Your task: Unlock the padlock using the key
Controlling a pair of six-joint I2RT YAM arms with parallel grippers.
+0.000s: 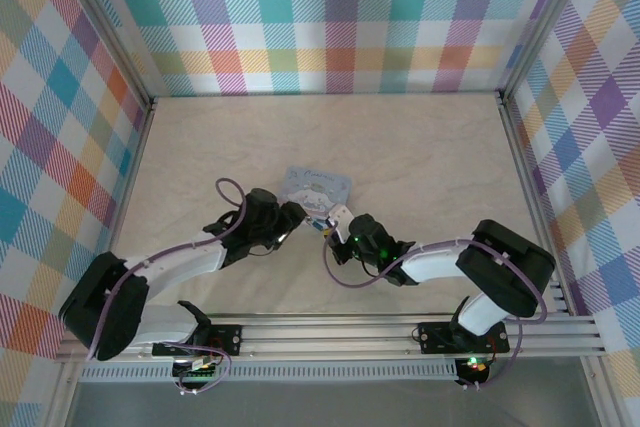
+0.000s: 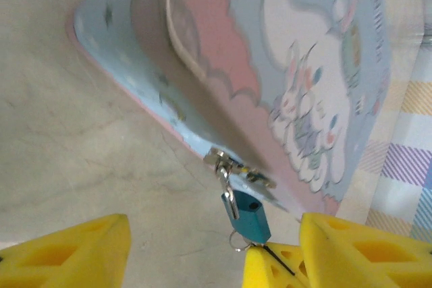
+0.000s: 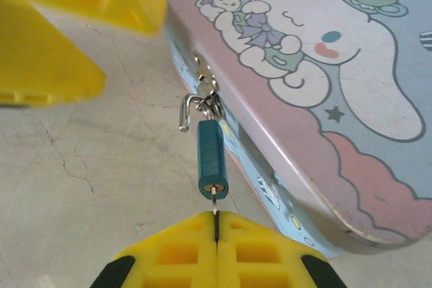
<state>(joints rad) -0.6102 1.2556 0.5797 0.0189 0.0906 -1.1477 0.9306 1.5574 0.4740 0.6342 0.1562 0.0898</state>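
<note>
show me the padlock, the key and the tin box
padlock [image 3: 211, 156], right wrist view, middle of its teal body
key [image 3: 214, 204], right wrist view, thin shaft sticking out below the padlock
tin box [image 3: 378, 92], right wrist view, on its printed lid

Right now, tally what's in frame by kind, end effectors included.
Tin box: 1
Padlock: 1
Key: 1
End effectors: 2, the left end effector and the right end effector
Total: 5
</note>
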